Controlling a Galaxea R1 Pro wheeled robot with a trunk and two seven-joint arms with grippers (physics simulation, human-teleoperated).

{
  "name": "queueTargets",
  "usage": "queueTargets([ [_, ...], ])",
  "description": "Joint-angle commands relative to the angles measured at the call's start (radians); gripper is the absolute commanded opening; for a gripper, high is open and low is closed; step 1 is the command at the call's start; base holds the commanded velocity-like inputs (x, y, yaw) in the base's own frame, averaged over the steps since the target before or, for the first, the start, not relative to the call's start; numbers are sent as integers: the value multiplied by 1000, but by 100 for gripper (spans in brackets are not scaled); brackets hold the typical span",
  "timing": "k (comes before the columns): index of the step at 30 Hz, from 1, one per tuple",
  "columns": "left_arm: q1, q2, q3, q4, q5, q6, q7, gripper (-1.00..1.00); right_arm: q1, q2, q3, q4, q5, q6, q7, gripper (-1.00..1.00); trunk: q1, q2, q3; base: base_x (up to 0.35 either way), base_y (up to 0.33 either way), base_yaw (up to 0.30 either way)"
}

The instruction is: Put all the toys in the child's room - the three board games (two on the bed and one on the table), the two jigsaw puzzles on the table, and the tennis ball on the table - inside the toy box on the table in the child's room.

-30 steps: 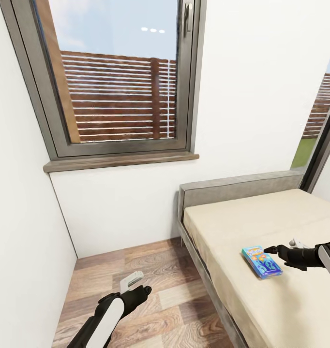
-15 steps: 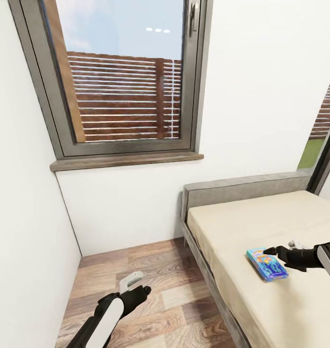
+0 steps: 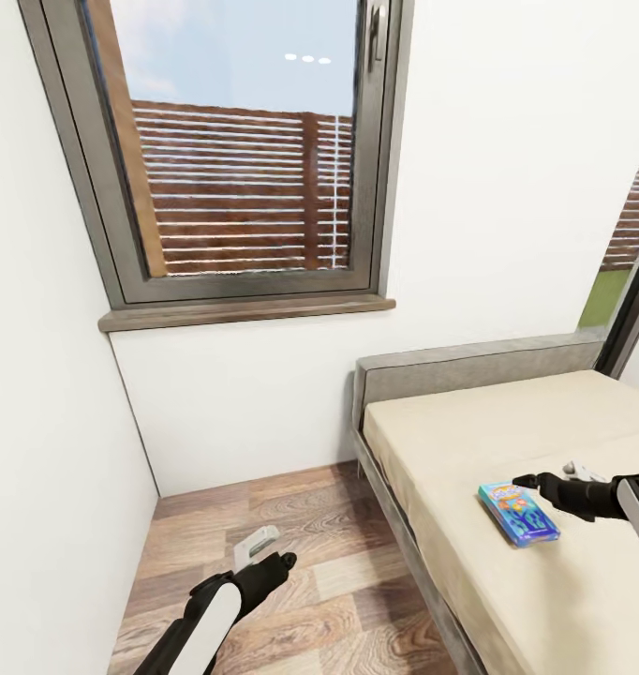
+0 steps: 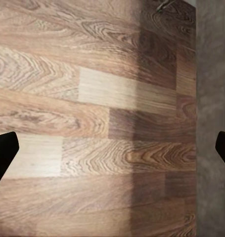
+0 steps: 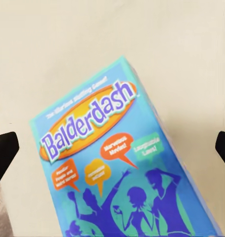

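Since a second ago my head camera has swung slightly, shifting the whole scene, while my right pincer (image 3: pixel 524 483) still hovers at the board game (image 3: pixel 518 512), fingers spread wide. The bed (image 3: pixel 451 441) carries that blue Balderdash box flat on its mattress. My left pincer (image 3: pixel 263 548) hangs over the wood floor (image 3: pixel 301 525), fingers apart.

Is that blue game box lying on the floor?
No. In the head view the blue board game lies flat on the bed's beige mattress, with the right gripper just above it.
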Motion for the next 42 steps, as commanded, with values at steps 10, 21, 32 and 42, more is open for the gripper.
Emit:
queueTargets([
  [10,-1,0,-1,-2,10,1,9,100,-1,0,-4,-21,-4,-48,0,100,0,0,-1,0,0,0],
  [21,13,1,-3,-52,10,51,60,100,-34,20,47,30,18,-8,28,100,0,0,-1,0,0,0],
  [32,15,1,-3,-96,9,60,72,100,-38,22,60,82,21,18,31,100,0,0,-1,0,0,0],
  [42,15,1,-3,-96,9,59,72,100,-38,22,58,83,16,18,30,100,0,0,-1,0,0,0],
])
